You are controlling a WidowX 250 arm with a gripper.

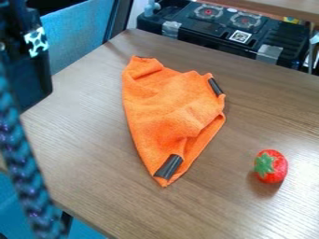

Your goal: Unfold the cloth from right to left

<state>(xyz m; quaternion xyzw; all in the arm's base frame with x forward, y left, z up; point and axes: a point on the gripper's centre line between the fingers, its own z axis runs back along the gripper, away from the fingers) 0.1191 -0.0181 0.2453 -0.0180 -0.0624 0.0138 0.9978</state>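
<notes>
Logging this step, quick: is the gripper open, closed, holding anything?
Gripper: can't tell whether open or closed; it's apart from the cloth.

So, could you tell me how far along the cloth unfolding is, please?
Little looks done: the cloth lies bunched on the table, layers overlapping along its right edge. It isn't in hand; the black arm is off at the left edge. Opening it flat, right to left, apparently remains.
</notes>
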